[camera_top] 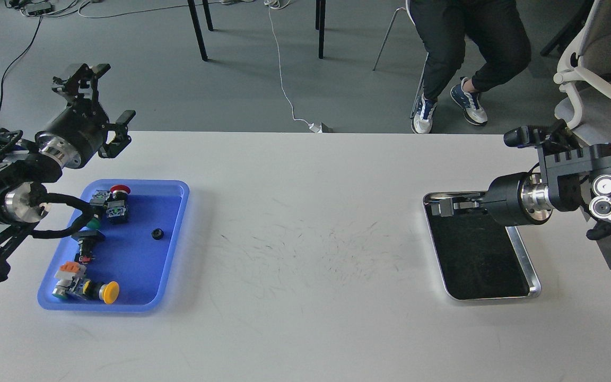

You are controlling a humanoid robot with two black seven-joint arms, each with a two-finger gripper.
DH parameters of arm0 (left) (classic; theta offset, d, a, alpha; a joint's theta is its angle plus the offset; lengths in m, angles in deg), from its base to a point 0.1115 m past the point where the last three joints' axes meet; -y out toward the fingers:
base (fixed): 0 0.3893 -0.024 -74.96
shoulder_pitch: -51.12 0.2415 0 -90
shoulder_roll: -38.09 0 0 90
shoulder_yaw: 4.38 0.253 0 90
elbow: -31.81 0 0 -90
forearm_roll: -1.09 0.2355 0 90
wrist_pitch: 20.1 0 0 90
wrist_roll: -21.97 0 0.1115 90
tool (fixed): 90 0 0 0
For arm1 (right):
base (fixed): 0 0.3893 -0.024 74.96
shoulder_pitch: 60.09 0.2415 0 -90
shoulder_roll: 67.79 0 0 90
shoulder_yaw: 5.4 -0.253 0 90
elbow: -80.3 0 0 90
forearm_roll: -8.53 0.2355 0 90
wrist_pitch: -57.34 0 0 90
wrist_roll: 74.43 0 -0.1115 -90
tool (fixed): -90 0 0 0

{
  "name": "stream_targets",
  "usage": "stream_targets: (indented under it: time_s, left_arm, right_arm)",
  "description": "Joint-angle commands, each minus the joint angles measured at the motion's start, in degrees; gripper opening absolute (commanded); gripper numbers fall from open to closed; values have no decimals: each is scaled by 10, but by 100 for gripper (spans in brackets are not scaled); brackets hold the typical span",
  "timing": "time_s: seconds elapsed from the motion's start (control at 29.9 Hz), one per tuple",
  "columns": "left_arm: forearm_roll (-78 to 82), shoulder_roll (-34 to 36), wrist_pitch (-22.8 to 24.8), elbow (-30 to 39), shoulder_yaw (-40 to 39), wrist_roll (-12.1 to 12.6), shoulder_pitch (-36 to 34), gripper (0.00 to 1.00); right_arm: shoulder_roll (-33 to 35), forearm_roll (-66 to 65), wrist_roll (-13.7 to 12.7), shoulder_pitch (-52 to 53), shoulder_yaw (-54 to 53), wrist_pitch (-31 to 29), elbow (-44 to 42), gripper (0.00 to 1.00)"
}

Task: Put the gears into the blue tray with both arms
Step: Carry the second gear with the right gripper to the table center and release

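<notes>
Yellow-capped push-button (108, 292) lies nearest in the blue tray (175, 249) at the table's left, beside other switches; one gear (157, 233) rests on the tray floor toward its right side. Left gripper (105, 101) hangs raised beyond the tray's far edge, prongs spread wide and empty. Right gripper (446, 206) reaches low over the steel tray (534, 281) at right; its grip cannot be told, nor any second gear seen. Likely step: fetching the remaining gear, then a carry leftward.
</notes>
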Motion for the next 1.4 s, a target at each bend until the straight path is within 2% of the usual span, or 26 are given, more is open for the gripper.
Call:
stream_targets:
  time_s: [0.0,0.23,0.63,0.8,0.94,1.14,1.37]
  left_arm:
    - [0,-1,0,0,0,0,-2,98]
    - [0,1,-3,0,-1,0,-3,98]
    - [0,2,-2,3,-3,0,-5,98]
    - [0,0,-2,4,-4,0,-6,98]
    - [0,-1,-3,4,-4,0,-8,98]
    - [0,-2,-3,4,-5,0,-11,98]
    - [0,-3,-3,4,-6,0,-12,98]
  right_arm:
    - [-55,54,1,47,25,7,-5,2]
    - [-226,91,6,68,58,85,-67,2]
    - [-472,93,6,37,111,124,-266,2]
    - [-472,93,6,10,111,140,-327,2]
    - [-472,94,7,-13,110,157,-343,2]
    - [-472,103,9,-27,101,179,-333,3]
    - [-472,146,12,-26,99,183,-278,3]
